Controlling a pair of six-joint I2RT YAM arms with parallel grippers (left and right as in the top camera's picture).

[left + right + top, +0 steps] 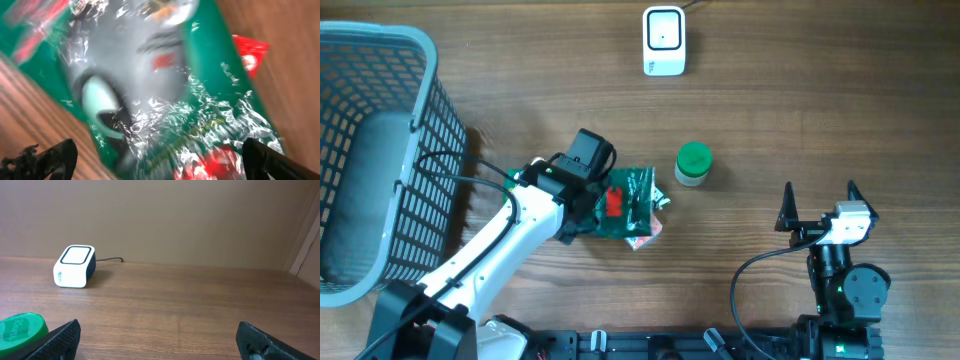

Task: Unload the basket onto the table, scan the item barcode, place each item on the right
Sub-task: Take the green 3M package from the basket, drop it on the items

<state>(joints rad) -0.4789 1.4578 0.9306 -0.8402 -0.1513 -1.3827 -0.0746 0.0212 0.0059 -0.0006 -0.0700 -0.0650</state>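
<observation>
The green packet (638,205) lies mid-bench (770,120), at 8 o'clock from the green-lidded jar (694,163); the scanner (663,41) sits at 12 o'clock. The left fingers (50,155) stand wide apart over the packet. The right fingers (60,340), at 4 o'clock, are apart and hold nothing.

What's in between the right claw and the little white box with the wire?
Nothing, just bare wooden table between the right claw and the white scanner box. The right wrist view shows it best; the green-lidded jar sits off to the side.

Open tabletop (800,100) between scanner (663,40) and green-lidded jar (694,164); mesh basket (432,140) along the left side.
</observation>
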